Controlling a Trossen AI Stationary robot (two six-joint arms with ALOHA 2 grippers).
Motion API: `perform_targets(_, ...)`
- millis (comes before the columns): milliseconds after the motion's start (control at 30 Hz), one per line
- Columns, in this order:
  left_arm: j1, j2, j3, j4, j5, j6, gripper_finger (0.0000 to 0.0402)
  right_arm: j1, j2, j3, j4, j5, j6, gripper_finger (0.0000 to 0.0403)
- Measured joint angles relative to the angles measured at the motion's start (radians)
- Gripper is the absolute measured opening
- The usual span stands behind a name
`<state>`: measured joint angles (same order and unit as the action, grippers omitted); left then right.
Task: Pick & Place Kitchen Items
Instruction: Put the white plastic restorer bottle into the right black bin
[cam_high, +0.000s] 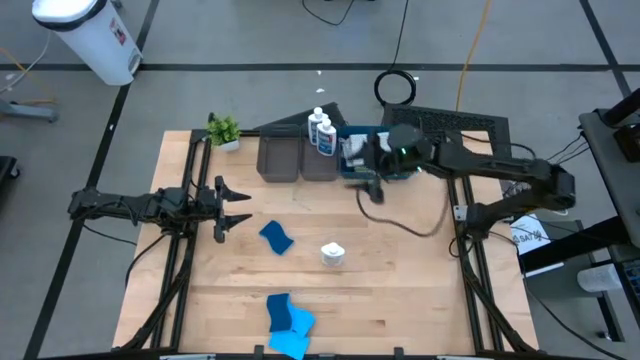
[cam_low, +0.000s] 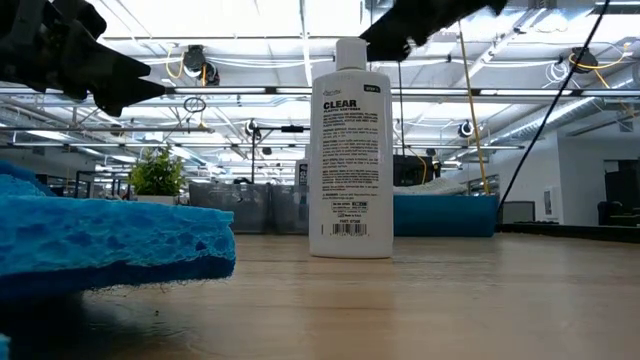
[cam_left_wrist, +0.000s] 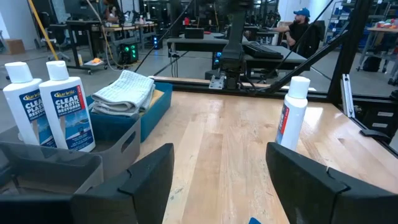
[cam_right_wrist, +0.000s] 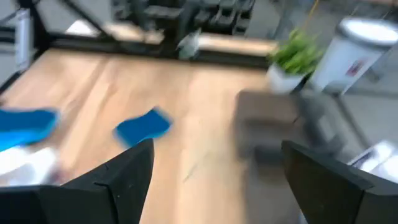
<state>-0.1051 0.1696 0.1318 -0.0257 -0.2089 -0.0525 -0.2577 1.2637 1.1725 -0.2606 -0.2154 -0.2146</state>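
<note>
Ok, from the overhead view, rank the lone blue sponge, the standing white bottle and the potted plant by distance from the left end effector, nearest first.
1. Lone blue sponge, just beyond the left end effector, toward the table's middle.
2. Potted plant, at the table's far left corner.
3. Standing white bottle, farther along, mid-table.

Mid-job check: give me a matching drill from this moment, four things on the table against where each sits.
Things:
1. folded cloth
2. two bottles
3. lone bottle
4. potted plant

Places:
A. far left corner of the table
B. standing in a grey tray
C. upright on bare wood mid-table
D. lying in the blue tray

Pairs: 1-D, 2-B, 3-C, 4-A
</note>
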Motion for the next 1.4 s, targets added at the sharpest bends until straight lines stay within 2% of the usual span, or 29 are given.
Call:
perform_targets(200, 0.0, 0.0, 0.0, 0.0, 0.0, 0.0, 0.0257, 0.209, -0.109, 0.0, -0.33, 0.211, 0.099, 0.0313)
perform_targets(367, 0.0, 0.0, 0.0, 0.0, 0.0, 0.0, 0.0257, 0.377, -0.177, 0.0, -0.529, 0.37, 0.258, 0.0313)
perform_targets(467, 0.0, 0.0, 0.0, 0.0, 0.0, 0.0, 0.0257, 0.461, -0.228, -0.032, -0.572, 0.425, 0.372, 0.0313)
perform_targets(567, 0.0, 0.0, 0.0, 0.0, 0.0, 0.0, 0.0257, 0.543, -0.303, -0.125, -0.537, 0.492, 0.447, 0.0313)
perform_targets(800, 0.0, 0.0, 0.0, 0.0, 0.0, 0.0, 0.0257, 0.682, -0.53, -0.434, -0.273, 0.628, 0.463, 0.0313)
perform_targets(1067, 0.0, 0.0, 0.0, 0.0, 0.0, 0.0, 0.0257, 0.692, -0.766, -0.754, 0.063, 0.62, 0.357, 0.0313)
perform_targets(1233, 0.0, 0.0, 0.0, 0.0, 0.0, 0.0, 0.0257, 0.692, -0.804, -0.944, 0.452, 0.556, 0.3, 0.0313)
perform_targets(1333, 0.0, 0.0, 0.0, 0.0, 0.0, 0.0, 0.0257, 0.692, -0.774, -1.063, 0.717, 0.524, 0.256, 0.0313)
perform_targets(1400, 0.0, 0.0, 0.0, 0.0, 0.0, 0.0, 0.0257, 0.692, -0.745, -1.108, 0.815, 0.525, 0.259, 0.0313)
